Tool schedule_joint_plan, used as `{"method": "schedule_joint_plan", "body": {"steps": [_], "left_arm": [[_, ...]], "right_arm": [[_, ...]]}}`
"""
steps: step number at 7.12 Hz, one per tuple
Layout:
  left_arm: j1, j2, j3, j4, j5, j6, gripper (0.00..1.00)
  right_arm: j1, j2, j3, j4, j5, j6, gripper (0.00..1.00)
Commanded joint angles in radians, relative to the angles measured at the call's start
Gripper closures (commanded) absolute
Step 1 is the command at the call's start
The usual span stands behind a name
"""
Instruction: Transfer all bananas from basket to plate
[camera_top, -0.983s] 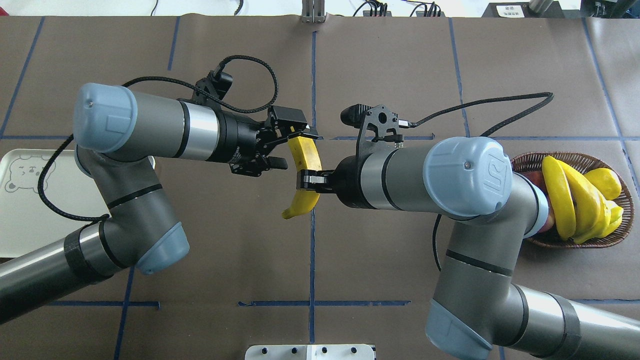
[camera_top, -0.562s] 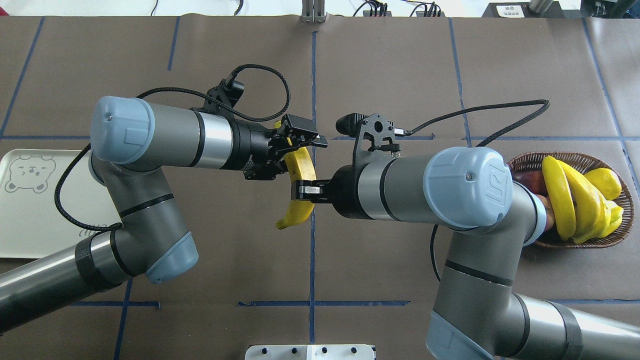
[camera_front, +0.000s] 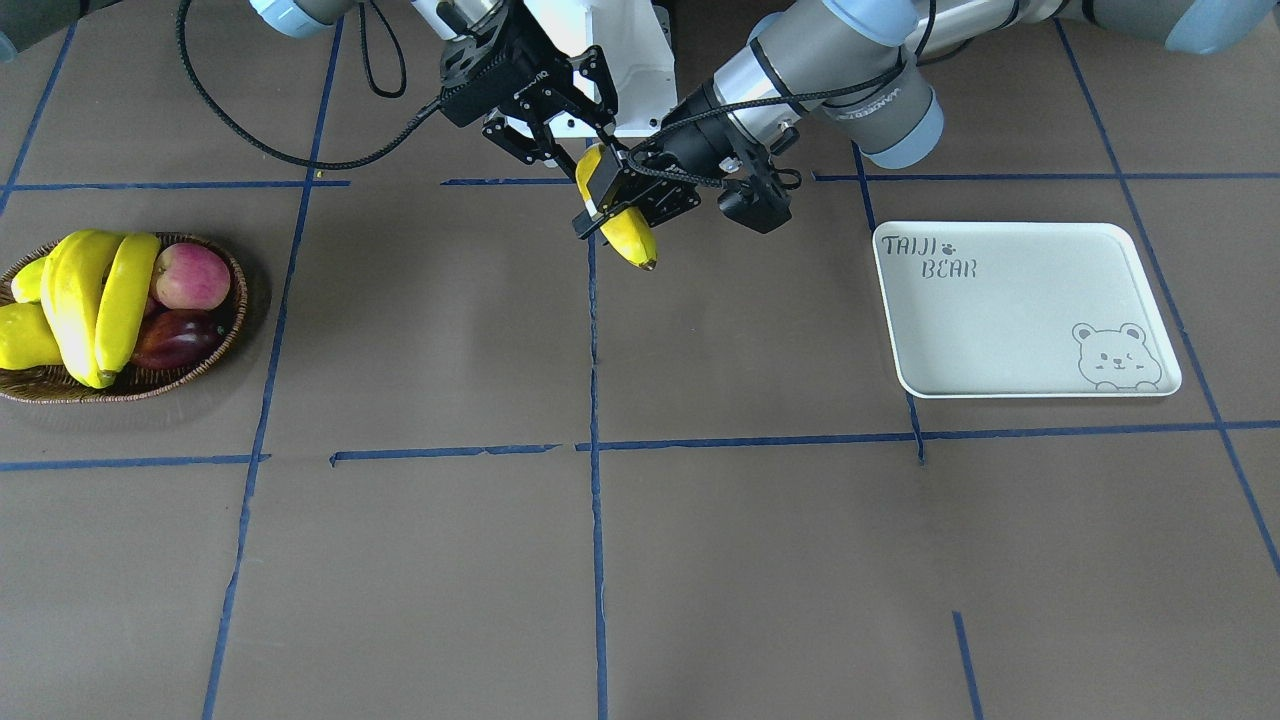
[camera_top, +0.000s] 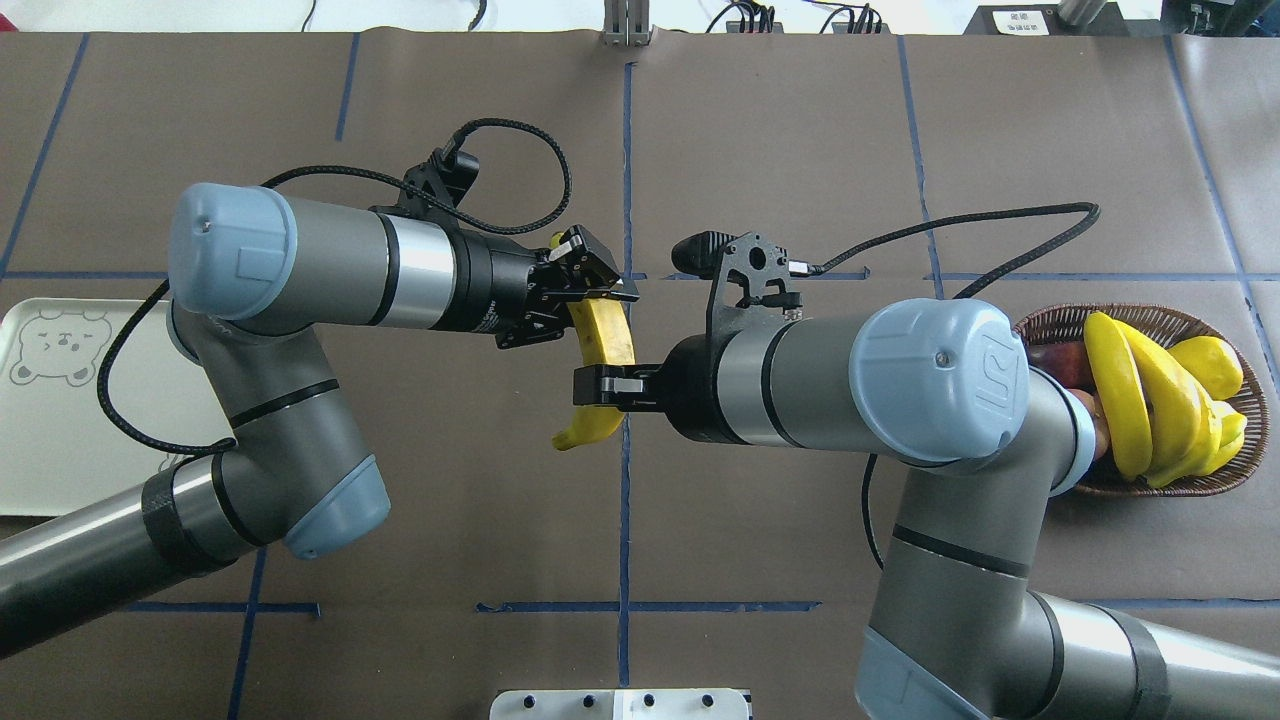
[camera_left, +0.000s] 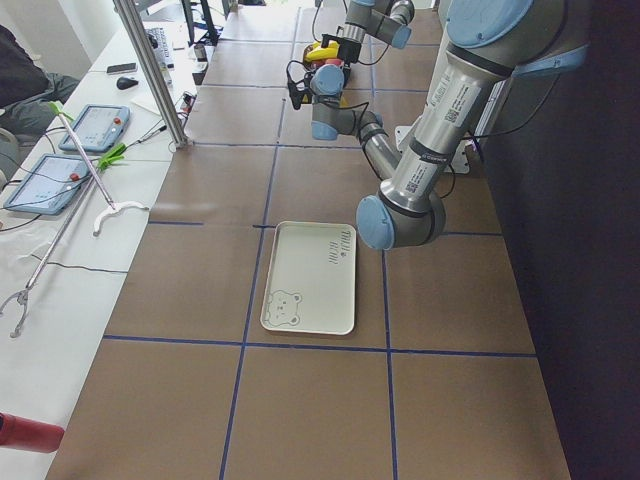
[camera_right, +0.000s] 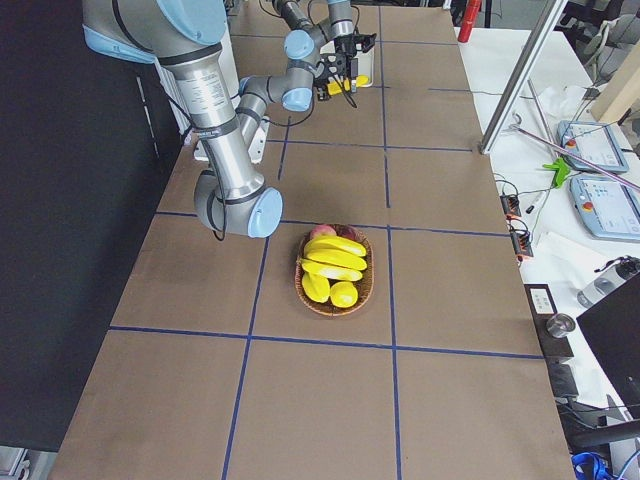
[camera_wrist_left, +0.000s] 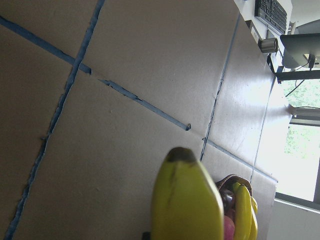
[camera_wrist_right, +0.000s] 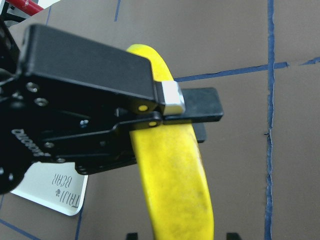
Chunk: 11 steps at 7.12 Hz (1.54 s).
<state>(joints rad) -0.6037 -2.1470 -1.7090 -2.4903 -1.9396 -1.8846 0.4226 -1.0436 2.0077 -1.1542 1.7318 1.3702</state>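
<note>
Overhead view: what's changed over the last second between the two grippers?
The left gripper slid right onto the far end of the banana and closed on it; a second ago it was open. The right gripper stays at its middle, its jaws starting to open. The basket and the plate are unchanged.

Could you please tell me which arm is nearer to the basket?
Right. Seen from overhead, the right arm overlaps the basket at its elbow; the left arm is across the table, overlapping the plate.

A smooth-skinned banana (camera_top: 605, 335), a rough woven wicker basket (camera_front: 60, 385) and a smooth white plastic plate (camera_front: 1000, 320) stood out against matt brown paper covering the counter (camera_front: 750, 560).
</note>
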Motion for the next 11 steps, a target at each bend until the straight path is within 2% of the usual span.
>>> {"method": "schedule_joint_plan", "body": {"steps": [1,2,3,4,5,7,9,11], "left_arm": [[-0.004,0.001,-0.003,0.005,-0.001,-0.004,1.0],[-0.016,0.006,-0.003,0.011,-0.002,-0.004,1.0],[-0.042,0.01,-0.004,0.116,-0.002,-0.001,1.0],[-0.076,0.018,-0.014,0.29,-0.028,0.046,1.0],[-0.14,0.069,-0.038,0.385,-0.095,0.206,1.0],[-0.296,0.264,-0.113,0.468,-0.2,0.432,1.0],[-0.376,0.497,-0.116,0.475,-0.199,0.717,1.0],[-0.412,0.634,-0.089,0.473,-0.196,0.899,1.0]], "right_arm": [[0.001,-0.001,0.006,0.001,0.0,0.009,0.0],[0.001,-0.001,0.019,-0.007,0.0,0.012,0.0],[0.004,-0.004,0.043,-0.016,0.0,0.012,0.0],[0.011,-0.013,0.081,-0.033,0.002,0.012,0.0],[0.011,-0.013,0.132,-0.126,0.002,0.012,0.0],[0.045,-0.016,0.161,-0.226,0.003,0.01,0.0],[0.102,-0.029,0.16,-0.275,0.03,0.01,0.0],[0.14,-0.033,0.16,-0.321,0.066,0.009,0.0]]}}
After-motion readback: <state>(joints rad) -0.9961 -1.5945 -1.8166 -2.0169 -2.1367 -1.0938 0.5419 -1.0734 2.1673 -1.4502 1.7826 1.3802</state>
